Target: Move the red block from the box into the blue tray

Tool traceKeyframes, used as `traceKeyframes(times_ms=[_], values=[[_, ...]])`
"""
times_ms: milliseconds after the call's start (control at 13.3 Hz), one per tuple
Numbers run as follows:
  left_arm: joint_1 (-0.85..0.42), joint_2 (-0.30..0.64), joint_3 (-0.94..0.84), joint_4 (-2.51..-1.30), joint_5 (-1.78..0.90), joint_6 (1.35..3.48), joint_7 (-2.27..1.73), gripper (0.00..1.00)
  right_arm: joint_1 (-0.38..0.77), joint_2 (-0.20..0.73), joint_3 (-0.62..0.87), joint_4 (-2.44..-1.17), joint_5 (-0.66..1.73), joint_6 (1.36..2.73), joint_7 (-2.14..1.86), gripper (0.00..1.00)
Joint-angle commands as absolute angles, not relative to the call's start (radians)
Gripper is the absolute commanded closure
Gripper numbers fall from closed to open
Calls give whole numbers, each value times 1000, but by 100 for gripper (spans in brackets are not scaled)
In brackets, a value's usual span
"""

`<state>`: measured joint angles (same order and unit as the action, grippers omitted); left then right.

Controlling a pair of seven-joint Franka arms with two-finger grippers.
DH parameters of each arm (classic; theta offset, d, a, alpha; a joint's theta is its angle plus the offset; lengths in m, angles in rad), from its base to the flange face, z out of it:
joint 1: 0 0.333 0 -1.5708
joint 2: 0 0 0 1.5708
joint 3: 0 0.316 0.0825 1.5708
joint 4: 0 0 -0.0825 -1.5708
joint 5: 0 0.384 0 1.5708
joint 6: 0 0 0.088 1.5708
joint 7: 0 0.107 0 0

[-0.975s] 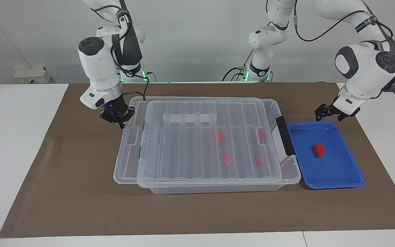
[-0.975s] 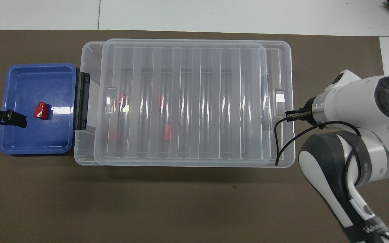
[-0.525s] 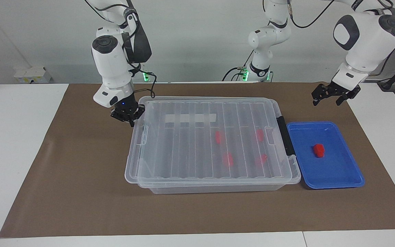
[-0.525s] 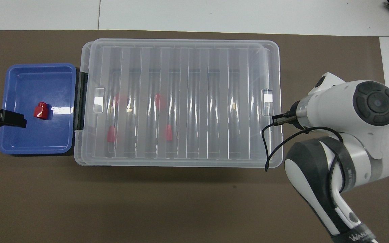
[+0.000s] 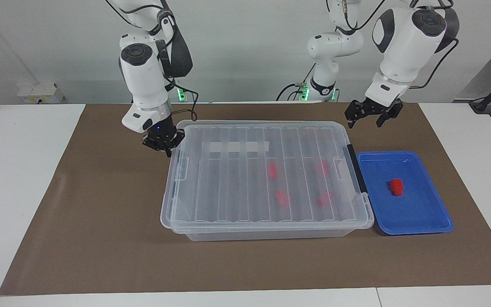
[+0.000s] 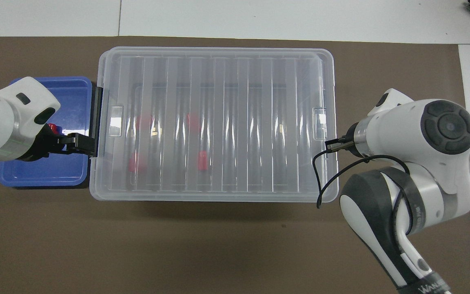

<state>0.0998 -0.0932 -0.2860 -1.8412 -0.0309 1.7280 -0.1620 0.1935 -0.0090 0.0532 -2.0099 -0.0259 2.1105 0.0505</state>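
The box (image 5: 267,232) is a clear bin and its ribbed lid (image 5: 245,179) sits square on it. Several red blocks (image 5: 282,198) show through the lid. One red block (image 5: 396,186) lies in the blue tray (image 5: 420,215), beside the box's dark clip (image 5: 355,168). My right gripper (image 5: 165,144) is at the lid's edge, at the right arm's end of the box. My left gripper (image 5: 371,117) is open and empty, up in the air over the box's dark clip. In the overhead view the left gripper (image 6: 78,143) covers part of the tray (image 6: 35,175).
A brown mat (image 5: 100,213) covers the middle of the white table (image 5: 15,170). The box and the tray stand side by side, almost touching. A black cable (image 6: 324,171) hangs from my right wrist beside the box.
The lid slid toward the left arm's end and now lines up with the box; my right gripper followed it. My left gripper rose from the tray's edge and swung toward the box's dark clip.
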Motion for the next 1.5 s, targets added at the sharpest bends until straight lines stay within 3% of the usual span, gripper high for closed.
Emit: traceKeyframes(times_ms=[0, 600, 975, 1050, 1125, 1425], values=[[71, -120, -275, -1868, -43, 1720, -192, 0, 212, -12, 57, -2023, -20, 2137, 69, 100], [74, -120, -275, -1871, -43, 1726, -183, 0, 195, -28, 52, -2011, -18, 2114, 77, 100], [72, -118, -276, -1873, -43, 1756, -184, 0, 75, -83, 48, -2014, -18, 1999, 86, 100], [71, -118, -276, -1871, -43, 1756, -189, 0, 48, -84, 46, -2011, -18, 2000, 107, 59], [49, -118, -276, -1871, -43, 1755, -195, 0, 23, -87, 46, -2005, -18, 2000, 135, 1], [41, -120, -273, -1871, -43, 1740, -193, 0, -37, -77, 44, -1916, -18, 1938, 160, 0]])
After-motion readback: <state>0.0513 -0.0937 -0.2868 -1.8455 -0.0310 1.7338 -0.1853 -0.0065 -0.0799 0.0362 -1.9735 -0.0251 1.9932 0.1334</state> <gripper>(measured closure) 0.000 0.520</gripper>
